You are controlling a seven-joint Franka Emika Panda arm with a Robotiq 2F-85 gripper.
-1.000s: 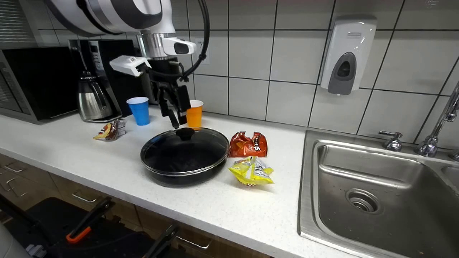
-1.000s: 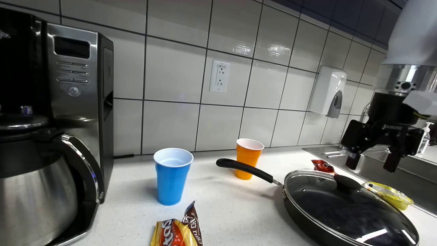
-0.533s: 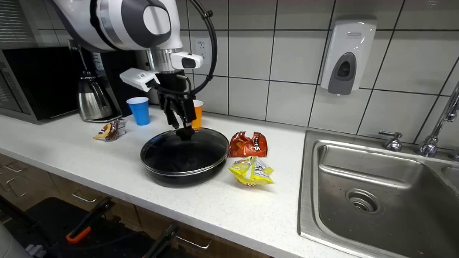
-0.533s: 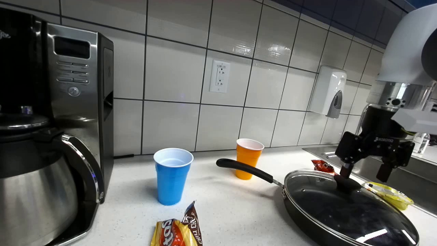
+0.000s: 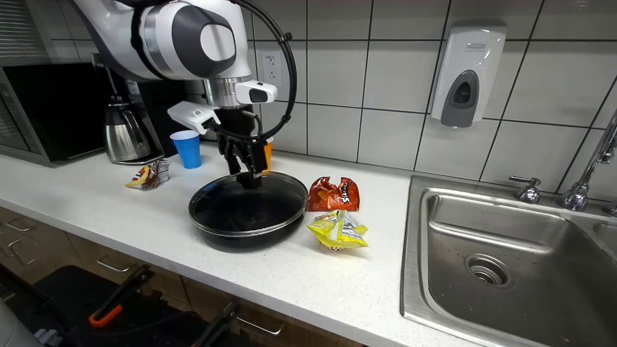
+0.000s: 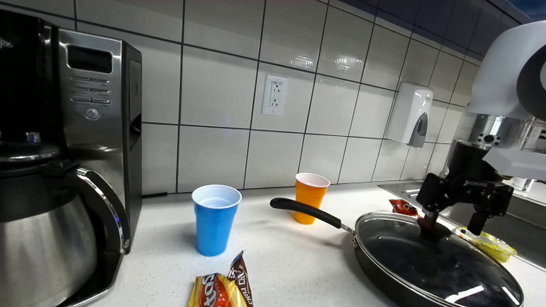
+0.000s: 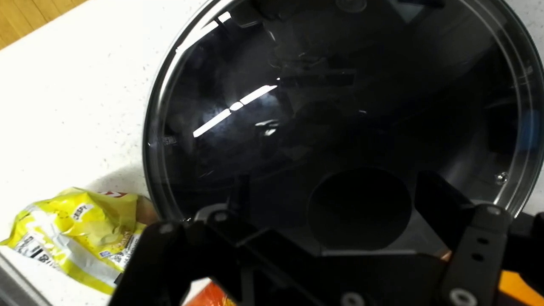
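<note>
A black frying pan point(image 5: 248, 241) with a glass lid point(image 5: 226, 207) stands on the white counter. The lid has a dark round knob point(image 7: 359, 212), also visible in an exterior view point(image 6: 436, 230). My gripper point(image 7: 333, 193) is open and pointing down over the lid. Its fingers are on either side of the knob, with one finger close to it and a wider gap on the other side. I cannot tell whether that closer finger touches the knob. The gripper also shows in both exterior views point(image 5: 245, 170) point(image 6: 454, 221). The pan handle point(image 6: 305, 212) points away from the knob toward the orange cup point(image 6: 311, 198).
A red snack bag point(image 5: 334, 195) and a yellow one point(image 5: 339, 231) lie beside the pan, toward the sink point(image 5: 414, 270). A blue cup point(image 5: 186, 149), another snack bag point(image 5: 148, 175) and a coffee maker point(image 6: 98, 85) stand on the opposite side. The tiled wall point(image 5: 332, 130) is behind.
My gripper has come down from above the lid to around the knob, staying open. The pan, lid, cups and bags have not moved.
</note>
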